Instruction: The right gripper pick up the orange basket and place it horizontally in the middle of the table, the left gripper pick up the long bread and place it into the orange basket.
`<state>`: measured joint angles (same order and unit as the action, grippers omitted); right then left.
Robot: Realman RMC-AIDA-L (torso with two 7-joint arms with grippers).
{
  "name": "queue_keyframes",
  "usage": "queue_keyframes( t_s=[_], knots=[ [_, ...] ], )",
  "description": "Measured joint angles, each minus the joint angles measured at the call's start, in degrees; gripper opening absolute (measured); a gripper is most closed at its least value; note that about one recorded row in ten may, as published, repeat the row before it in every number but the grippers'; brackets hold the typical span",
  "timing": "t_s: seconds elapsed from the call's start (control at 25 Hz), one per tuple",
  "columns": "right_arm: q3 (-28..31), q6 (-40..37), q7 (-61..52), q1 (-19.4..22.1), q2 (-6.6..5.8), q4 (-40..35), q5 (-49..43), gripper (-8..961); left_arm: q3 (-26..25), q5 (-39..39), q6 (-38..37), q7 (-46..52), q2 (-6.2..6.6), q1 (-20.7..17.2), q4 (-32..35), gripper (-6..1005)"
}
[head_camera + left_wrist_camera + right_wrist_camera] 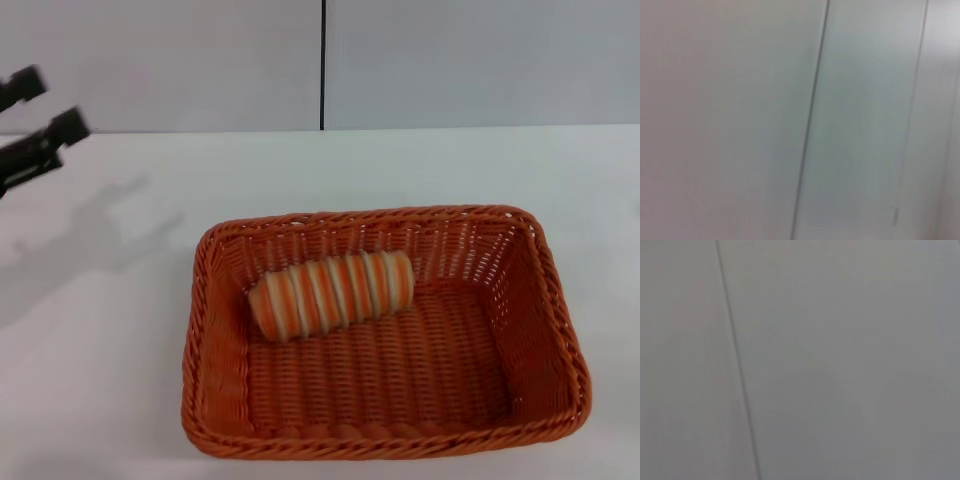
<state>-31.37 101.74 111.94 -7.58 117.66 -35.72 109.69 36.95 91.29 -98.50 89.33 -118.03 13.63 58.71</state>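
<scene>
The orange basket (385, 335) lies lengthwise across the white table (110, 330), near the front middle. Inside it the long bread (332, 292), banded orange and cream, rests against the far wall towards the left. My left gripper (45, 105) hangs open at the far left edge of the head view, high above the table and well away from the basket, with nothing between its fingers. The right gripper is out of view. Both wrist views show only a plain grey wall with a thin dark seam.
A grey wall with a dark vertical seam (323, 65) stands behind the table. The left arm's shadow (95, 240) falls on the tabletop to the left of the basket.
</scene>
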Motion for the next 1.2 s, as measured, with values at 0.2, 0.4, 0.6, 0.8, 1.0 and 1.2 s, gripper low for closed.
queue_keyframes(
  t_s=[0.2,0.4,0.6,0.8,1.0,1.2],
  knots=[
    [2.61,-1.04,0.2,-0.99,0.49,0.04,-0.26,515,-7.58,0.06,-1.87,-17.15,0.06,-2.07,-13.47,862],
    [2.56,-2.36,4.08,-1.61,0.89,3.02,-0.42,515,-13.26,-0.31,0.91,-30.9,0.08,-4.42,-25.6,862],
    [3.16,-2.87,6.64,-2.48,0.94,4.82,-0.29,515,-18.06,-0.41,0.96,-37.51,-0.06,-5.36,-30.76,862],
    [7.47,-4.33,9.81,-2.75,1.03,6.82,-0.05,515,-21.32,-0.43,2.4,-43.38,-0.07,-5.58,-34.7,862],
    [9.01,-4.97,15.28,-2.85,1.01,9.6,0.0,515,-24.19,-0.44,3.02,-48.72,0.01,-5.53,-38.59,862],
    [9.05,-6.13,15.29,-3.05,0.97,10.27,-0.02,515,-30.76,-0.52,2.04,-53.49,-0.07,-5.56,-45.17,862]
  ],
)
